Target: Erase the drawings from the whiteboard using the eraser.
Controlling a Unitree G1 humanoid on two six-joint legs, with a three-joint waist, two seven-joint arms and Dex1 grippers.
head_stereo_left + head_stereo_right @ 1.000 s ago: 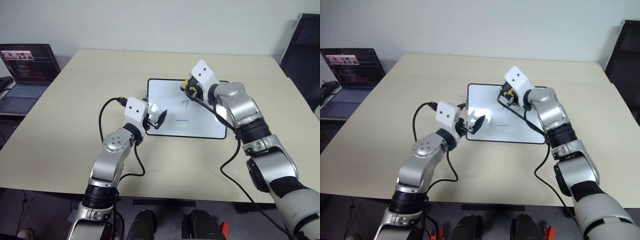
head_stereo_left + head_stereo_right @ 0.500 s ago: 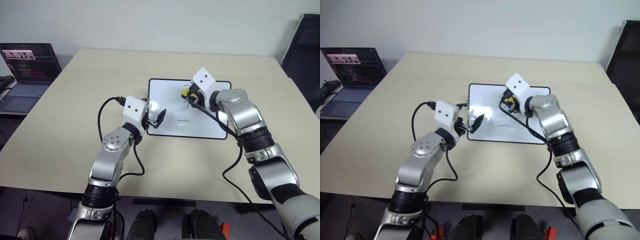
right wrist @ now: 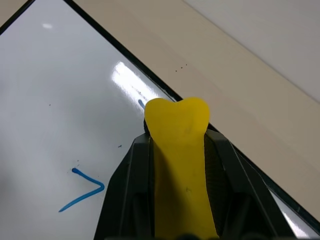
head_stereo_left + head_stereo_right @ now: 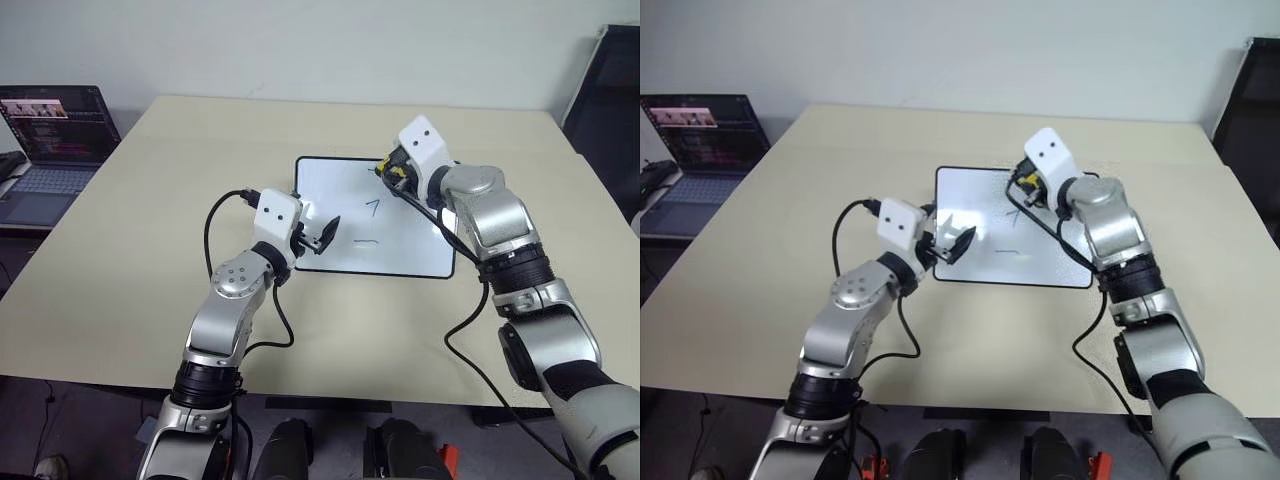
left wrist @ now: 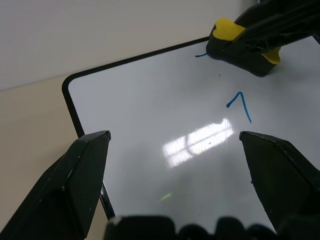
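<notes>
Currently the whiteboard (image 4: 340, 215) lies flat on the beige bench (image 4: 150, 250), its long side running left to right. The right pincer (image 4: 392, 172) is pinching the eraser (image 5: 243, 44) and holds it dark side down on the board near the far edge, over a short remnant of blue marker (image 5: 200, 55). The "7"-like stroke (image 5: 240, 104) sits on the board nearer the robot than the eraser and apart from it; the short horizontal line (image 4: 365, 243) lies nearer still. The left pincer (image 4: 317, 236) hangs over the board's near-left part, fingers (image 5: 80, 175) spread wide and gripping nothing. A laptop (image 4: 50, 135) stands open at the far left, off the bench.
</notes>
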